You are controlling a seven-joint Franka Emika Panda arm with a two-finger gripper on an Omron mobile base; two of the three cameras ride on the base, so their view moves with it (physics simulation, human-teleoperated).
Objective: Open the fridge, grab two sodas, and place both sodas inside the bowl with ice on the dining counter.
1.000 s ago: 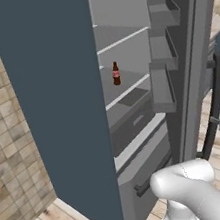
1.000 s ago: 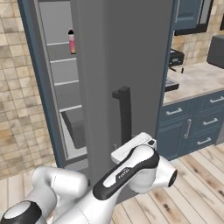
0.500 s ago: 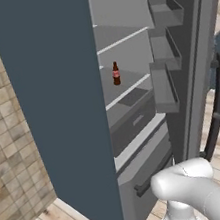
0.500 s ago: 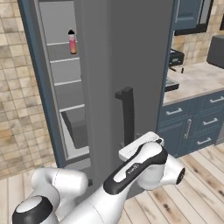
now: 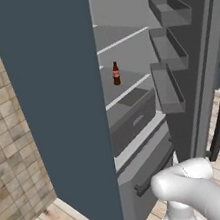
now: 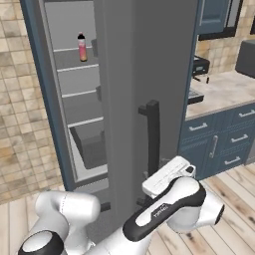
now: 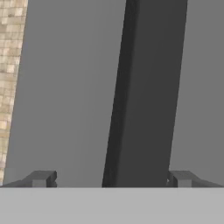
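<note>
Fridge: the tall grey fridge (image 5: 55,101) stands with its door (image 6: 144,74) swung open, its shelved grey interior on show from both base cameras.
Door handle: the dark vertical bar handle (image 7: 146,92) runs up the hand camera's picture, close in front of the gripper and lined up between its fingertips; from the right base camera the same bar (image 6: 153,132) stands on the door's outer face, just above the robot's wrist.
Cola bottle: the short dark-brown soda with the red label (image 5: 116,74) stands upright on a middle shelf, toward the back of the compartment.
Pink bottle: the slimmer pink-orange soda with the black cap (image 6: 81,47) stands upright on an upper shelf, seen through the gap beside the open door.
Gripper: the gripper (image 7: 111,178) faces the door with its two dark fingertips (image 7: 41,178) spread wide, one on either side of the handle, gripping nothing.
Door racks: three grey bins (image 5: 168,87) line the inner face of the door, one above the other.
Crisper: a grey drawer (image 5: 133,119) sits below the cola's shelf.
Lower drawer: the freezer drawer with its horizontal bar handle (image 5: 155,173) lies beneath the open compartment.
Surroundings: a beige tiled wall (image 5: 9,164) flanks the fridge on one side; blue cabinets (image 6: 219,144) under a pale worktop stand on the other, over a light wooden floor (image 6: 234,199).
</note>
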